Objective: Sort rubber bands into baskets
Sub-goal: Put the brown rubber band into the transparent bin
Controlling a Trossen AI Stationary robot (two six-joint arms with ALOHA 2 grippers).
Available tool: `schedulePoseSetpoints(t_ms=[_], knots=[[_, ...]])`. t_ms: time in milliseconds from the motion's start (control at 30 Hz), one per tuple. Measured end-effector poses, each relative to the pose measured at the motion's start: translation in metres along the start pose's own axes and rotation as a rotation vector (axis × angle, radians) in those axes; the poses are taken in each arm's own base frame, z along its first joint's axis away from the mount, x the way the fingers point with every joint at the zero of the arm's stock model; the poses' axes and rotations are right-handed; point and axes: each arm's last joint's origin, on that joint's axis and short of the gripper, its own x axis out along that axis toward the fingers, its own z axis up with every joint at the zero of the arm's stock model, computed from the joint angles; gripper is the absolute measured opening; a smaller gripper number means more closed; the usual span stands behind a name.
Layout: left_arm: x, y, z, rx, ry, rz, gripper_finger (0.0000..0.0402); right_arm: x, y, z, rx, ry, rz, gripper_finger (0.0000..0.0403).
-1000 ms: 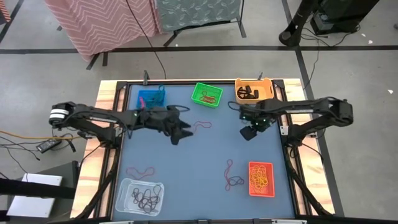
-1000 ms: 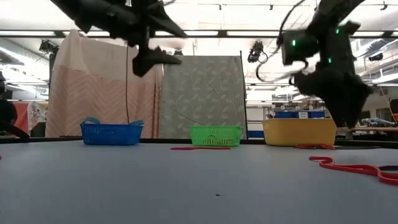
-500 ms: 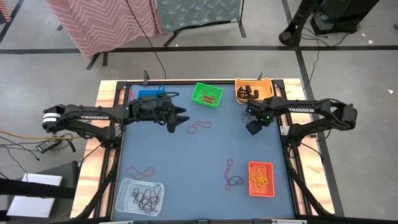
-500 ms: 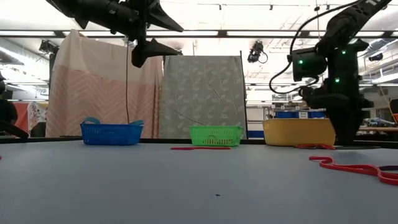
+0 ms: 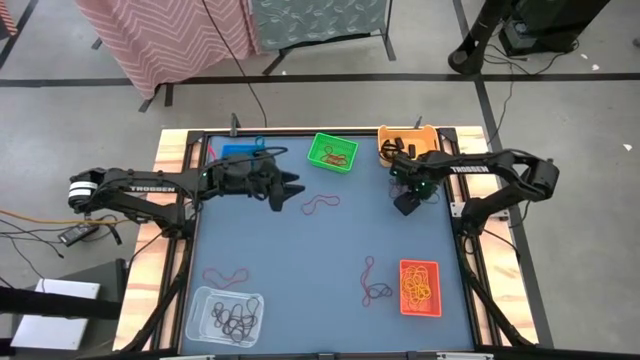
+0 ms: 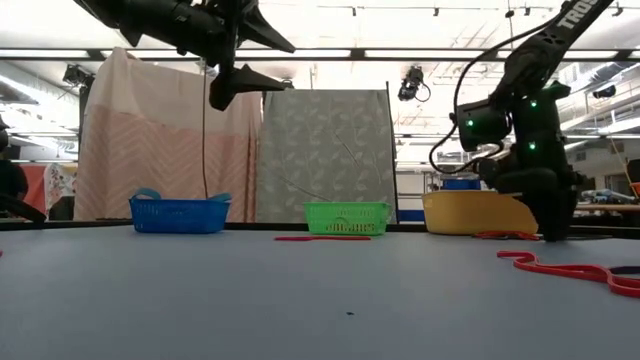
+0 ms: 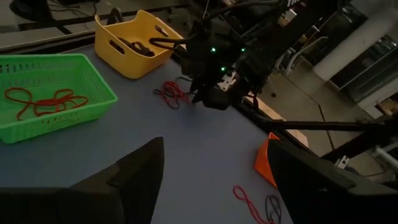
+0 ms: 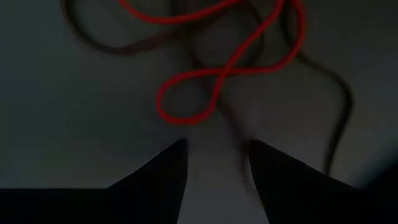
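Presently: right gripper (image 8: pixel 214 165) over red rubber band (image 8: pixel 211 81), near table's (image 5: pixel 300 270) far right edge.
My jaws stand parted, nothing grasped; I should straddle one strand squarely before clenching.

One legible word was on view: the brand word "TROSSEN" in white capitals, printed along the forearm link of the left arm (image 5: pixel 150 187) as seen from above. A matching white strip of lettering ran along the right arm (image 5: pixel 470 169), also reading "TROSSEN". In the low view a few white capitals stood on an arm link at the upper right corner, cut off by the edge. Nothing else legible stood anywhere.
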Motion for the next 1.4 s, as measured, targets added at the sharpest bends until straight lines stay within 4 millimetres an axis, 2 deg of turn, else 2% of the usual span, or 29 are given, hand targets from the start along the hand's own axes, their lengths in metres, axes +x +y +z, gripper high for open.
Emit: schedulePoseSetpoints(t_ms=[100, 200, 267, 367, 500, 600, 800, 1000, 1167, 1400], knots=[[0.0, -0.001, 0.001, -0.014, -0.018, -0.003, 0.0286, 0.001, 0.001, 0.001, -0.018, 0.011, 0.015, 0.0146], [-0.001, -0.006, 0.009, -0.014, -0.096, -0.057, 0.0286, -0.002, 0.0, -0.003, -0.021, -0.007, 0.016, 0.0044], [-0.004, -0.01, 0.018, -0.005, -0.174, -0.102, 0.0286, -0.007, 0.0, -0.006, -0.018, -0.038, 0.019, 0.0016], [-0.012, -0.014, 0.032, 0.015, -0.303, -0.157, 0.0286, -0.02, -0.003, -0.015, -0.008, -0.025, 0.012, 0.0007], [-0.023, -0.016, 0.047, 0.014, -0.431, -0.21, 0.0286, -0.053, -0.002, -0.027, -0.017, -0.084, 0.037, 0.0005], [-0.029, -0.019, 0.055, 0.015, -0.521, -0.258, 0.0286, -0.084, 0.0, -0.036, -0.009, -0.192, 0.109, 0.0004], [-0.037, -0.025, 0.064, 0.011, -0.646, -0.32, 0.0286, -0.137, -0.003, -0.063, -0.052, -0.296, 0.271, 0.0002], [-0.039, -0.026, 0.066, -0.001, -0.687, -0.312, 0.0286, -0.165, 0.001, -0.077, -0.127, -0.36, 0.405, 0.0002], [-0.038, -0.025, 0.065, -0.042, -0.667, -0.317, 0.0286, -0.174, 0.022, -0.074, -0.208, -0.436, 0.544, 0.0002], [-0.031, -0.021, 0.058, -0.122, -0.554, -0.295, 0.0286, -0.184, 0.077, -0.061, -0.323, -0.563, 0.757, 0.0002]])
